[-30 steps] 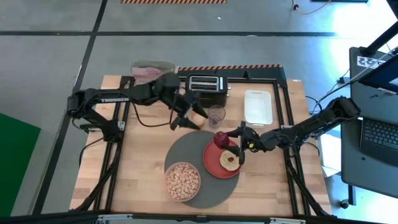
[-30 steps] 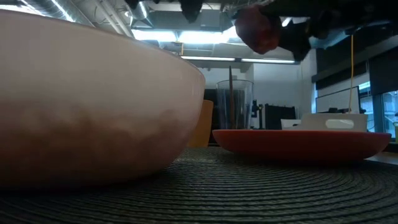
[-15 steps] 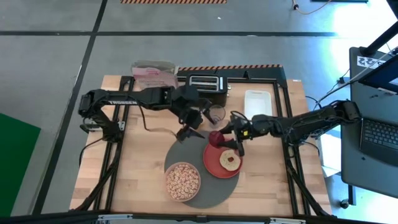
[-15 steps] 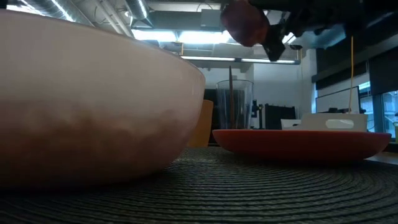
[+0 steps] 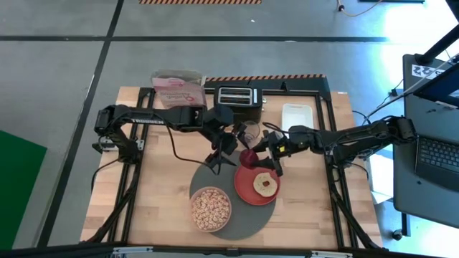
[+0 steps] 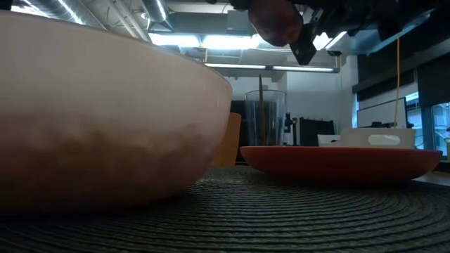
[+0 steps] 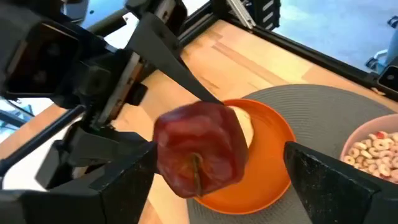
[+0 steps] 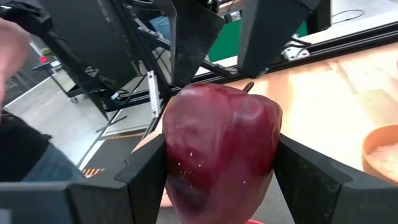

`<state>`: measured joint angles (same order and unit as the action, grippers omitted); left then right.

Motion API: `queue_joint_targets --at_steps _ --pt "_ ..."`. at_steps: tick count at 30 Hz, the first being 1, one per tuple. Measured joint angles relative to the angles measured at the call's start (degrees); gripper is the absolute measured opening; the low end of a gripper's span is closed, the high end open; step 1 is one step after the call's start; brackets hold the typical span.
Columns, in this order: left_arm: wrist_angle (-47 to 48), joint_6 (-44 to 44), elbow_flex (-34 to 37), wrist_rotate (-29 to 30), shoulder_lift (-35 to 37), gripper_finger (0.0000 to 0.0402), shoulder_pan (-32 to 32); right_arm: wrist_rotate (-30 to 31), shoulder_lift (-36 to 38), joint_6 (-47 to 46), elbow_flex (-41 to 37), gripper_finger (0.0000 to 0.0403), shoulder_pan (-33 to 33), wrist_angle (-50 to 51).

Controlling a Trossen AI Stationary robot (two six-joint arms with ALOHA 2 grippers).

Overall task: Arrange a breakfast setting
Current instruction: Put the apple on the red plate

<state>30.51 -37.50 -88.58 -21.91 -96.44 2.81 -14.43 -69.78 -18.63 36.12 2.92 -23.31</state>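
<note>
The right tool (image 8: 217, 180) grips the small dark-red fruit (image 8: 217, 146) between its fingers, in the air above the far edge of the round red plate (image 5: 247, 188). The left tool (image 7: 217, 177) faces it, jaws spread wide on either side of the fruit without touching it. Below both tools the bagel half (image 5: 265, 185) lies on the plate, and the pale round bowl (image 5: 210, 208) of tan cereal (image 5: 210, 206) sits on the large round dark-grey mat (image 5: 208, 174).

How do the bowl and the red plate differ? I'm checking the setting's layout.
The pale bowl is deep and full of tan cereal; the red plate is shallow and carries a bagel half. The bowl sits at the mat's near edge, the plate at its right side. Both are round and rest on the mat.
</note>
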Motion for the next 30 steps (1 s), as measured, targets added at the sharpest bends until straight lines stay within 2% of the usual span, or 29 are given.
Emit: queue_joint_targets --at_steps 5,7,14,30 --pt "-0.4 0.9 0.0 0.0 0.0 0.0391 0.0 -0.8 0.0 -0.4 0.0 0.0257 0.0 0.0" --pt "-0.6 0.9 0.0 0.0 0.0 0.0397 -0.1 -1.2 0.0 -0.5 0.0 0.0257 0.0 -0.1" --pt "-1.6 0.4 0.0 -0.1 0.0 0.0399 -0.2 -1.2 -0.1 -1.1 0.8 0.0257 0.0 -0.4" --pt "-2.4 1.4 0.3 -0.3 0.0 0.0396 -0.3 -3.1 -6.4 0.9 7.4 0.0257 0.0 -0.4"
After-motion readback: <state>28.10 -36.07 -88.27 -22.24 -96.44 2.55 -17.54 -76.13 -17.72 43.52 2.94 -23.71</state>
